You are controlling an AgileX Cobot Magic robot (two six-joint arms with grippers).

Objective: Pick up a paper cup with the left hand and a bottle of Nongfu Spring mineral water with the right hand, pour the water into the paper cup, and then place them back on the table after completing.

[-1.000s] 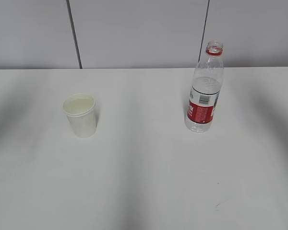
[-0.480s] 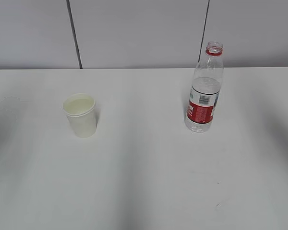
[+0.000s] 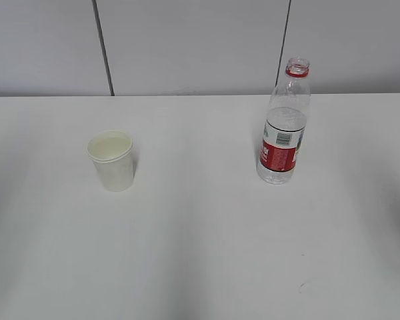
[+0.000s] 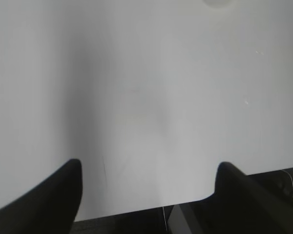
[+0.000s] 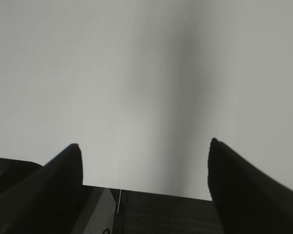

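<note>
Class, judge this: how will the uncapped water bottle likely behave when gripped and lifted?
The bottle is tall and narrow, so probably tippy. Its thin clear plastic likely dents under squeeze. With no cap on and water inside, squeezing or tilting may spill it.

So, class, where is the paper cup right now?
In the exterior view, the cup stands upright on the table's left side, well apart from the bottle at right.

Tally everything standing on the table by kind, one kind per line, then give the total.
Paper cup: 1
Water bottle, uncapped, red label: 1
Total: 2, both upright on the white table. Neither gripper touches them.
</note>
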